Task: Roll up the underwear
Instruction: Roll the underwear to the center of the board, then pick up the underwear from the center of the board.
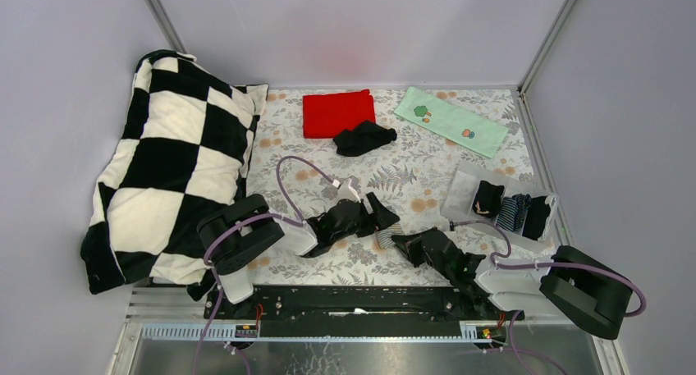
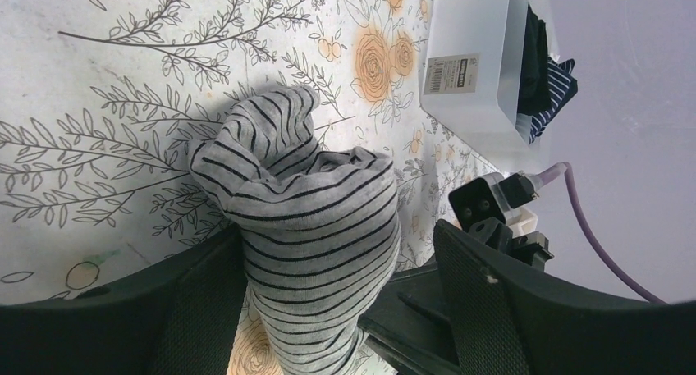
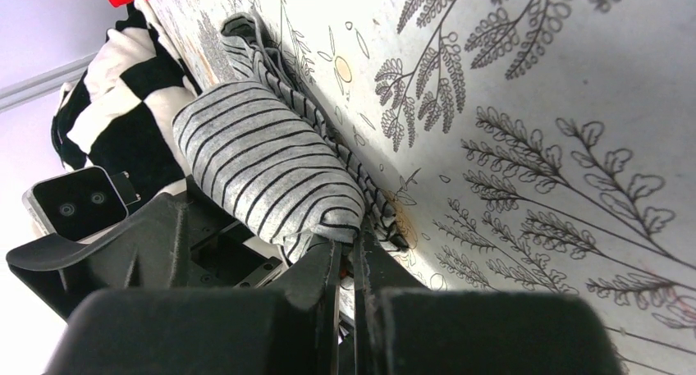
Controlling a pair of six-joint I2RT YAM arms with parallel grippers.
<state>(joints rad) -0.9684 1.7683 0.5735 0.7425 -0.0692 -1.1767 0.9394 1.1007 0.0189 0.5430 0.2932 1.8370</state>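
striped underwear (image 2: 312,211) bunched between the wide left gripper (image 2: 336,244), right gripper (image 3: 346,252) pinched shut on its edge.

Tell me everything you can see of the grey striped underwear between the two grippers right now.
The grey striped underwear looks like soft knit cloth, light grey with thin dark stripes. It is bunched into a loose, partly rolled lump with an open fold at one end. It lies on the floral table cover, on the side near the arms. The open left gripper straddles it, one finger on each side. The shut right gripper pinches one edge. No waistband or label shows clearly.
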